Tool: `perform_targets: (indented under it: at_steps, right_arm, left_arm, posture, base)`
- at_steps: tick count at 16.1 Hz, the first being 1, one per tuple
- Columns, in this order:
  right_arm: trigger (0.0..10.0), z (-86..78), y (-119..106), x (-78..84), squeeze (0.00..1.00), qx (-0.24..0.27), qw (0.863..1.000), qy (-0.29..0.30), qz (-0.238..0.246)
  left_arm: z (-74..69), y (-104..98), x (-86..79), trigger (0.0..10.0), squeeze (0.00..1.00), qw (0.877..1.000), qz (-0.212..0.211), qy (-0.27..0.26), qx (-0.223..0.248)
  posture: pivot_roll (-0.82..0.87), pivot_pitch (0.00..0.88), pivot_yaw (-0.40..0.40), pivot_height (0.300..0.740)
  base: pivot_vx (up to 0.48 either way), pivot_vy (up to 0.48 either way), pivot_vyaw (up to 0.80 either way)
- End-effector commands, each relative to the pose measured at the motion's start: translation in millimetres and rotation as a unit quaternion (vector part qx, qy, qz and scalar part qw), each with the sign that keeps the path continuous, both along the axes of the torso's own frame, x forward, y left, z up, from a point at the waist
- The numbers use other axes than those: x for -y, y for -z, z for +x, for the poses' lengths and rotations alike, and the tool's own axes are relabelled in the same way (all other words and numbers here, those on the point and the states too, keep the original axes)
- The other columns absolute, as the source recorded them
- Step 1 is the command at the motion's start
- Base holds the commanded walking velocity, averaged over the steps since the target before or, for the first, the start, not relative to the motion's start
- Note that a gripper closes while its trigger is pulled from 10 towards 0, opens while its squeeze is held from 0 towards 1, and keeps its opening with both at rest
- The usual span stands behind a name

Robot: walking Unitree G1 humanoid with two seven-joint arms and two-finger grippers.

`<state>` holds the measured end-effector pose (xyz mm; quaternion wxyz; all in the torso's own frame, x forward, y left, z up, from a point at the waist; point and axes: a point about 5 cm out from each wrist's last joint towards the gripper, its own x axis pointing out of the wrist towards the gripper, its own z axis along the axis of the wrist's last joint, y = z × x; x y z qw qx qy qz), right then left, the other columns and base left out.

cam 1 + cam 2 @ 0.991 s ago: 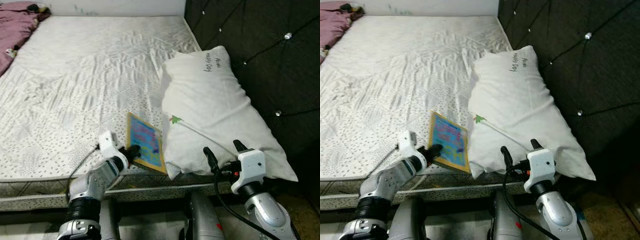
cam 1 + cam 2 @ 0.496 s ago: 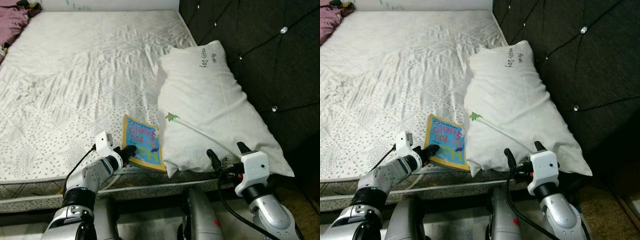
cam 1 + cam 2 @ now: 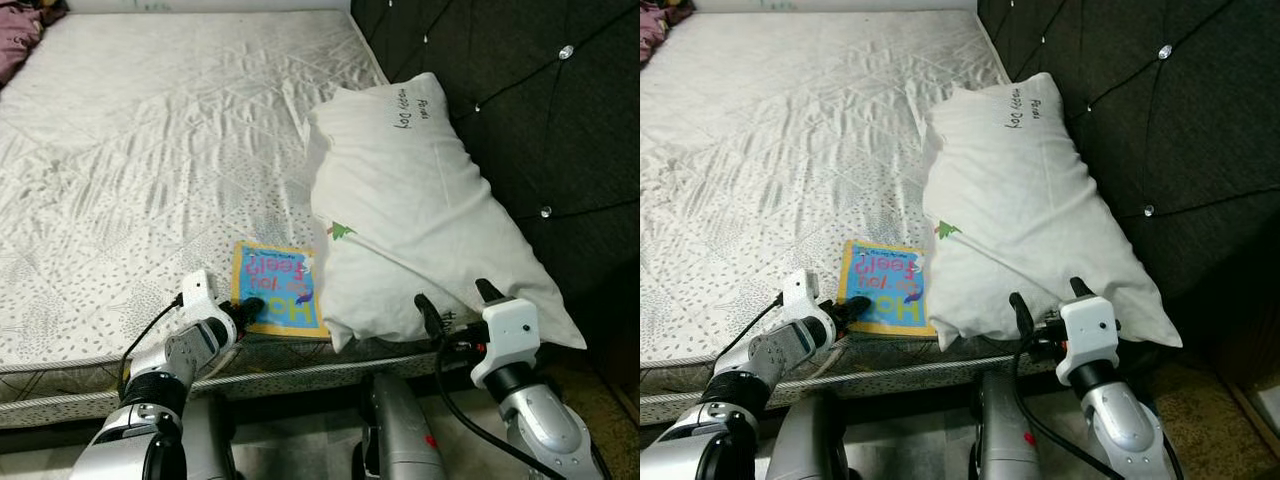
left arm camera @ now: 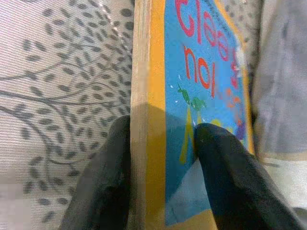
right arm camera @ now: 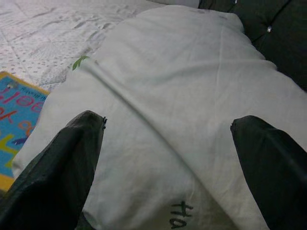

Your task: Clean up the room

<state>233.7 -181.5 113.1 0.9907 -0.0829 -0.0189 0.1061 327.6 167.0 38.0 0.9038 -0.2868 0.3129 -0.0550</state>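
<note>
Left gripper (image 3: 247,312) pinching picture book (image 3: 274,301) at mattress (image 3: 130,160) edge; right gripper (image 3: 456,306) spread at pillow (image 3: 420,220); next, set book down.

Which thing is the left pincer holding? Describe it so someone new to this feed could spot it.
Start at the bare mattress and go to its near edge, beside the white pillow. There lies a flat book, its edge gripped by the left pincer. Its blue cover with a yellow border and pink lettering is the only bright colour there.
</note>
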Motion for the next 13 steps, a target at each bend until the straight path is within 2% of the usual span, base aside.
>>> perform_targets:
  at_steps: [1, 3, 5, 6, 10, 13]
  right_arm:
    - [10.0, -1.0, -4, 1.2, 0.00, 0.011, 1.000, 0.001, -0.005]
    - [10.0, 1.1, -4, 0.8, 0.00, 0.012, 1.000, 0.001, -0.005]
    - [10.0, 2.6, -3, -0.1, 0.00, 0.014, 1.000, 0.001, -0.004]
    - [10.0, 3.2, -3, -0.3, 0.00, 0.014, 1.000, 0.001, -0.004]
    - [10.0, 7.1, -2, -1.9, 0.00, 0.016, 1.000, -0.001, -0.003]
    - [10.0, 9.7, -3, -3.6, 0.00, 0.021, 1.000, -0.002, -0.002]
  left_arm:
    - [0.4, 0, -7.5, 10.0, 1.00, 1.000, 0.030, -0.004, -0.004]
    - [0.1, 0, -13.6, 10.0, 1.00, 0.999, 0.051, -0.003, -0.003]
    - [0.5, 0, -23.7, 10.0, 1.00, 0.997, 0.075, -0.025, -0.002]
    - [0.6, 0, -24.3, 10.0, 1.00, 0.997, 0.072, -0.028, -0.002]
    - [-3.0, 5, -11.1, 10.0, 1.00, 0.997, 0.075, -0.008, -0.004]
    - [-5.6, 3, -3.8, 10.0, 1.00, 0.994, 0.103, -0.021, 0.011]
  posture:
    - [-0.13, 0.128, -0.029, 0.559]
    - [-0.12, 0.121, -0.029, 0.559]
    - [-0.11, 0.118, -0.029, 0.559]
    - [-0.11, 0.111, -0.030, 0.559]
    - [-0.10, 0.098, -0.029, 0.559]
    - [-0.10, 0.089, -0.025, 0.559]
  base:
    - [0.000, 0.000, 0.00]
    - [0.000, 0.000, 0.00]
    - [0.000, 0.000, 0.00]
    - [0.000, 0.000, 0.00]
    - [0.000, 0.000, 0.00]
    - [0.000, 0.000, 0.00]
